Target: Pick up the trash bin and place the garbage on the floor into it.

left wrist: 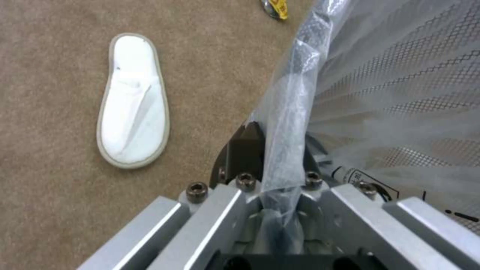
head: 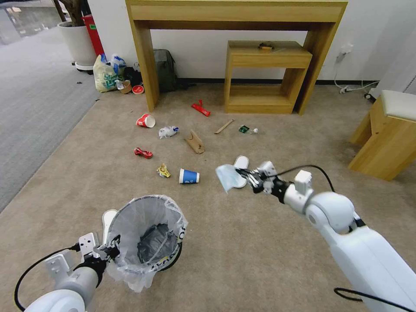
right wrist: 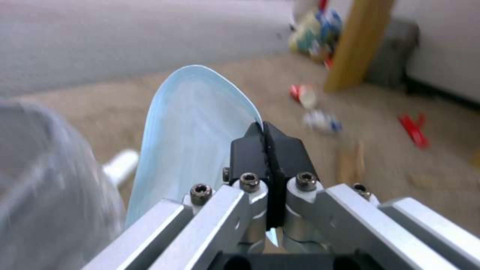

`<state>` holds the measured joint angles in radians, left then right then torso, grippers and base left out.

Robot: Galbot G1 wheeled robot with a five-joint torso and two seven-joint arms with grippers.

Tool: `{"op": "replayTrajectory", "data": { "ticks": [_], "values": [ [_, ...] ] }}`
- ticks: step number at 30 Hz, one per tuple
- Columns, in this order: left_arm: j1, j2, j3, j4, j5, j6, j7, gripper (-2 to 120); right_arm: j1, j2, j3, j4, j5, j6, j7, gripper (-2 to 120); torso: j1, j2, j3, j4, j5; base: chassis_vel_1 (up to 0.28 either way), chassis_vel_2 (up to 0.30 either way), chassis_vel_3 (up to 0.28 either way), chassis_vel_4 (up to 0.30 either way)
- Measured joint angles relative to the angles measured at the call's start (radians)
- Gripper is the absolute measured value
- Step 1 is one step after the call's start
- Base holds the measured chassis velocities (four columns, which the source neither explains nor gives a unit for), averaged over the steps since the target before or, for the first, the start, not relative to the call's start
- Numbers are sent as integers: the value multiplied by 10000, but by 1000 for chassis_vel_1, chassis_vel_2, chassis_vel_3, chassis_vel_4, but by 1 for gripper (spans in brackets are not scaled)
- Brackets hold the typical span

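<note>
The trash bin [head: 147, 237], black mesh lined with a translucent bag, hangs low at the front left, and my left gripper [head: 111, 250] is shut on its rim. In the left wrist view the bag-covered rim [left wrist: 287, 123] is pinched between the gripper's [left wrist: 280, 144] black fingers. My right gripper [head: 245, 175] is shut on a light blue face mask [head: 225, 177], held above the floor [head: 260, 242] to the right of the bin; the right wrist view shows the mask [right wrist: 195, 120] clamped. Garbage lies beyond: a blue cup [head: 189, 176], yellow wrapper [head: 163, 171], crushed red can [head: 143, 152], red cup [head: 146, 121], cardboard [head: 195, 142] and white slippers [head: 242, 164] [left wrist: 132, 101].
A wooden desk [head: 147, 65] and a small shelf [head: 264, 78] stand along the far wall, with a padded stool [head: 390, 138] at the right. A shopping bag [head: 105, 76], backpack [head: 164, 69] and plant pot [head: 78, 43] sit at the back left beside grey carpet [head: 39, 108].
</note>
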<state>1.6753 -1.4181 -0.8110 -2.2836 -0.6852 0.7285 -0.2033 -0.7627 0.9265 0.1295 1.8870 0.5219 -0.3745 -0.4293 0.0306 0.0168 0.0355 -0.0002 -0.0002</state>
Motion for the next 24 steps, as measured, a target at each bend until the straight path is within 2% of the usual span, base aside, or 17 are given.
{"op": "replayTrajectory", "data": {
  "ticks": [3, 4, 8, 15, 20, 24],
  "values": [
    [-51, 176, 69, 109, 133, 54, 117, 0, 1166, 66, -976, 52, 493, -208, 120, 0, 1, 0, 1, 1, -1, 0, 0, 0, 0],
    [-51, 176, 69, 109, 133, 54, 117, 0, 1166, 66, -976, 52, 493, -208, 120, 0, 1, 0, 1, 1, -1, 0, 0, 0, 0],
    [-155, 341, 158, 301, 211, 68, 130, 0, 2208, 418, -2595, 153, 1154, -485, 382, 0, 0, 0, 1, 2, 0, 0, 0, 0, 0],
    [-248, 349, 182, 350, 186, 74, 90, 0, 2569, 715, -3938, 308, 1606, -652, 548, 0, 0, 0, 0, 0, -1, 0, 0, 0, 0],
    [-279, 344, 184, 368, 159, 74, 71, 0, 2647, 815, -4348, 395, 1780, -712, 629, 0, 0, 0, 0, 0, 0, 0, 0, 0, 0],
    [-330, 310, 192, 430, 136, 73, 32, 0, 2670, 937, -5051, 393, 2017, -828, 758, 0, 0, 0, 0, 0, 0, 0, 0, 0, 0]
  ]
}}
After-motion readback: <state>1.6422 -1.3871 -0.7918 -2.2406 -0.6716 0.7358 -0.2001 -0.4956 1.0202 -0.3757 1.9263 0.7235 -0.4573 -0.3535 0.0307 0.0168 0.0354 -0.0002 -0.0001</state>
